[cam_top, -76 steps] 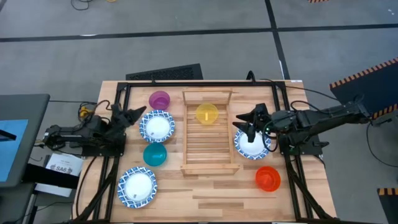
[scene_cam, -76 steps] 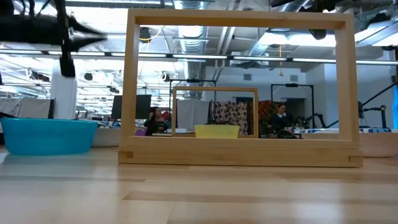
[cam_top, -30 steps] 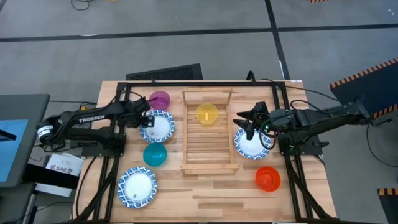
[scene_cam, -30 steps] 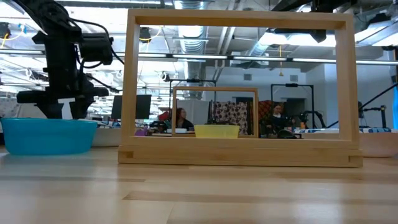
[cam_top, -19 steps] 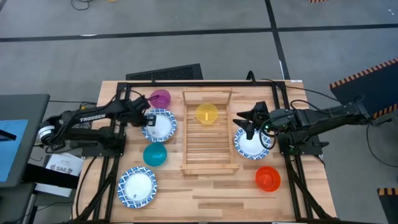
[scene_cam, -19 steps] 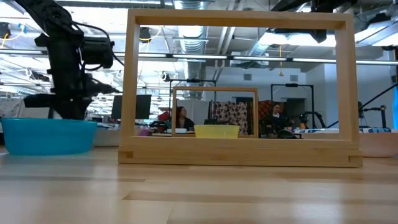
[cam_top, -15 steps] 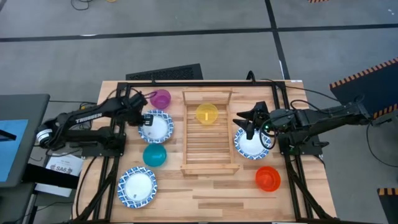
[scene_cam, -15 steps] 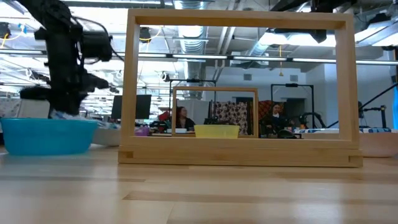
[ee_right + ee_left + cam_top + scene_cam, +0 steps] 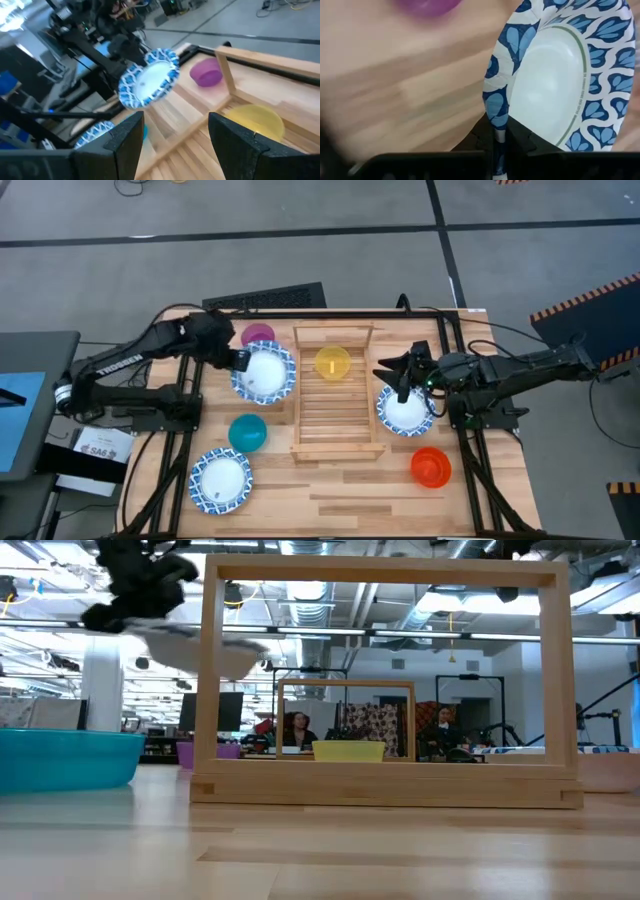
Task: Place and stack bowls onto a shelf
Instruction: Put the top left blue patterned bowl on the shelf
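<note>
My left gripper is shut on a white bowl with a blue patterned rim, held in the air left of the shelf; the low view shows it high up. A yellow bowl sits on the shelf's slats near the far end. My right gripper is open, hovering over the far-left rim of a second white bowl right of the shelf. The purple bowl, teal bowl, third white bowl and orange-red bowl rest on the table. My left gripper pinches the white bowl's patterned rim between its two fingers, one inside the bowl and one outside. It comes from the table's left, at the bowl's left edge. The bowl is lifted clear of the table and sits tilted.
The wooden table is bounded by a black frame. The shelf's end frames stand up in the low view. Bare slats lie on the near part of the shelf. People sit in the room beyond the table.
My left gripper has risen from the table with the white bowl and moved a little toward the shelf and the far edge. The bowl, resting on the table a second ago, is now lifted clear and tilted. The right arm has kept still.
</note>
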Controlling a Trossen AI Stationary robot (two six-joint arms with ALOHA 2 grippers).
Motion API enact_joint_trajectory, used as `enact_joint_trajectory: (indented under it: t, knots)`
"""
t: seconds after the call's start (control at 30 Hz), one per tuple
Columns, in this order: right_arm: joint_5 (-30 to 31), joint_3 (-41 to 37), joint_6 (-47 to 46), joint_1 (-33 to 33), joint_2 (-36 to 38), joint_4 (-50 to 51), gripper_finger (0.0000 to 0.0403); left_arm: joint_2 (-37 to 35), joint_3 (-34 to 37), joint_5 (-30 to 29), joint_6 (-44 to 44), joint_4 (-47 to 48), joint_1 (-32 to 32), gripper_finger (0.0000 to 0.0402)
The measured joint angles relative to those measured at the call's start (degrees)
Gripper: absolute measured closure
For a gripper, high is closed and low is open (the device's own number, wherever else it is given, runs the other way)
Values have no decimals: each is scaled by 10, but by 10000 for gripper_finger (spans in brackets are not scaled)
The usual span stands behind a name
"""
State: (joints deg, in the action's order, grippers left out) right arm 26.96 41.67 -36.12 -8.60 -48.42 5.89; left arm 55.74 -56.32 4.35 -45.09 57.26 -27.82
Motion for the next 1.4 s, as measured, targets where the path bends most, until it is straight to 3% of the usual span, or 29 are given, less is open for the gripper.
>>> enact_joint_trajectory:
  t: [0.27,0.5,0.77,1.13,1.4]
  knots:
    - [0,0,2,0,0,-19,155,107,-21,-62,-48,-135,123,401]
    - [0,0,2,0,0,-21,155,251,-21,-42,-80,-323,190,401]
    - [0,0,2,0,0,-21,155,375,-20,-41,-149,-426,227,401]
    - [0,0,2,0,0,-21,155,440,-20,-33,-191,-494,253,399]
    - [0,0,2,0,0,-21,155,446,-21,-52,-175,-496,253,356]
